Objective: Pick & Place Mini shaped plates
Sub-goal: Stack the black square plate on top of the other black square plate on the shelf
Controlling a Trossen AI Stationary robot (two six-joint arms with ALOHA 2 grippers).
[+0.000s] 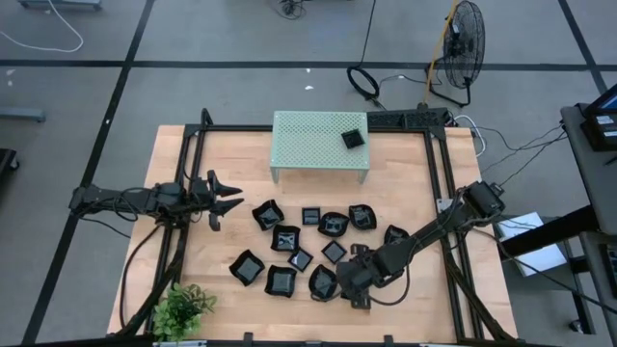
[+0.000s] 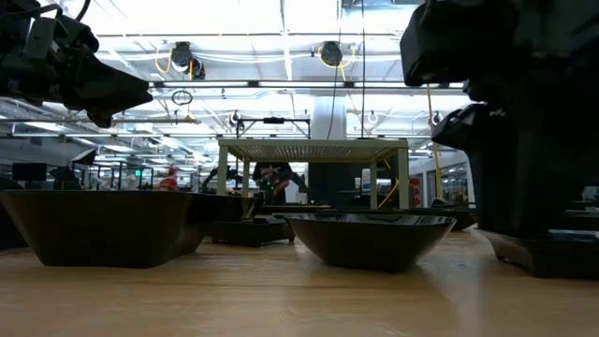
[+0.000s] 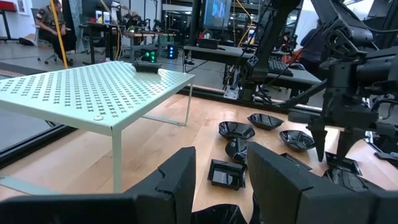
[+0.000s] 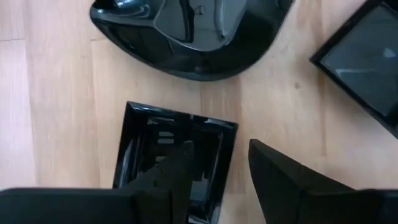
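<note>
The right gripper [image 1: 359, 289] hangs low over the near-right part of the pale wooden table [image 1: 193, 154], its two dark fingers [image 4: 180, 171] parted and holding nothing, poised straight above a small glossy black square plate [image 4: 143, 149] that lies flat on the wood. In the right wrist view one finger stands over the plate's hollow and the other just outside its rim, so the wall of the dish sits between them (a descent, by this reading, would straddle that edge rather than the whole plate). The plate's sides run roughly square to the line between the fingers. A larger glossy black curved dish [image 4: 186, 37] lies just beyond it, apart by a strip of bare wood, and another black square plate [image 4: 360, 68] lies near on one side, which leaves little room to swing sideways. The rest of the scattered black mini plates [image 1: 289, 246] crowd mid-table. One black plate [image 1: 354, 139] already rests on the pale green perforated metal stand [image 1: 308, 145] at the far edge. The left gripper [image 1: 227, 198], fingers spread and empty, waits at the table's left, farther from the target.
</note>
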